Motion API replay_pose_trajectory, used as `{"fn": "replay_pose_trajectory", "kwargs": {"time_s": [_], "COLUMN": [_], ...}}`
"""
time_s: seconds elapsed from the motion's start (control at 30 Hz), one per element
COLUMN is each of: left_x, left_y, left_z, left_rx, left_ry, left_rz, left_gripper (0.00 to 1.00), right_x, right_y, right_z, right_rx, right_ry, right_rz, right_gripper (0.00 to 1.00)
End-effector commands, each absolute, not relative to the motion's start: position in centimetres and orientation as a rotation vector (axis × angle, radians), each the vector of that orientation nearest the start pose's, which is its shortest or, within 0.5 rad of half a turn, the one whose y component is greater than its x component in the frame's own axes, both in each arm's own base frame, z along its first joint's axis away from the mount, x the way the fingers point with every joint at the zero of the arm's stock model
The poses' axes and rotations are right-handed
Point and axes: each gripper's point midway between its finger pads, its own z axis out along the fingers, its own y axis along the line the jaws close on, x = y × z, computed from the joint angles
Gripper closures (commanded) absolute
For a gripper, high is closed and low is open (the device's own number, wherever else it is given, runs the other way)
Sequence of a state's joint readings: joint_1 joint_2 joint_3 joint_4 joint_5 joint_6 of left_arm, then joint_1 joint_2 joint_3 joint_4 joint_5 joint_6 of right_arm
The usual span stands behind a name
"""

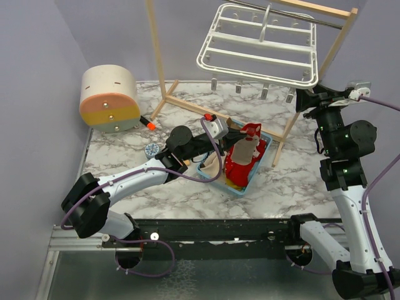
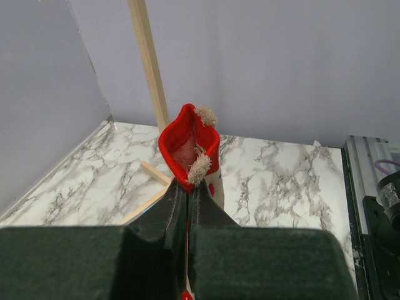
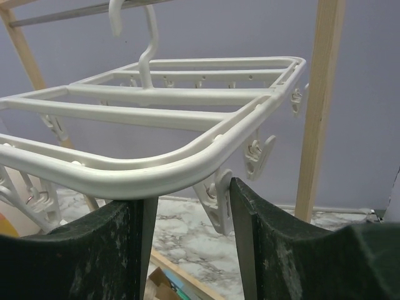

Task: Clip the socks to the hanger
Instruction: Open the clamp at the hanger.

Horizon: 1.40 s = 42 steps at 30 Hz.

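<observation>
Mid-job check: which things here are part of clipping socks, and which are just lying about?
Job: red sock, shut in left gripper; beige sock in basket; hanger, with right gripper open at a clip; wooden stand.
Lying about: beige-and-orange drum; small orange item; blue disc.

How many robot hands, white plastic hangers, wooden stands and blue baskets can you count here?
Black two-finger robot hands: 2 (left hand pinching a red fabric sock, right hand)
White plastic rectangular drying hanger: 1
Light wooden stand: 1
Light-blue plastic basket: 1
Total: 5
</observation>
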State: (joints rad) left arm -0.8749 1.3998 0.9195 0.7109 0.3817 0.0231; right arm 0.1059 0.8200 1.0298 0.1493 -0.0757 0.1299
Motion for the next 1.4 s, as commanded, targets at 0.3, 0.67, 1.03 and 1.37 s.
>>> {"fn": "replay_pose_trajectory", "kwargs": {"time_s": [0.3, 0.67, 1.03, 1.37], "left_x": [24.3, 24.3, 24.1, 23.9], "left_y": [-39.4, -39.4, -39.0, -38.6], "left_z": [33.8, 34.0, 33.9, 33.8], "left_rx": [0.895, 0.895, 0.896, 0.896], "left_ry": [1.060, 1.053, 1.052, 1.049], "left_rz": [-0.960, -0.957, -0.948, -0.940], "left_gripper": [1.00, 1.00, 1.00, 1.00], "right_x": [31.0, 30.9, 29.6, 27.3], "right_y": [5.9, 6.0, 6.8, 5.9], "right_z": [47.9, 48.0, 47.5, 45.9], "right_rx": [-0.086, -0.095, -0.154, -0.125], "right_ry": [1.196, 1.210, 1.230, 1.312], "right_rz": [0.274, 0.277, 0.297, 0.271], "right_gripper": [0.59, 0.76, 0.99, 0.44]}}
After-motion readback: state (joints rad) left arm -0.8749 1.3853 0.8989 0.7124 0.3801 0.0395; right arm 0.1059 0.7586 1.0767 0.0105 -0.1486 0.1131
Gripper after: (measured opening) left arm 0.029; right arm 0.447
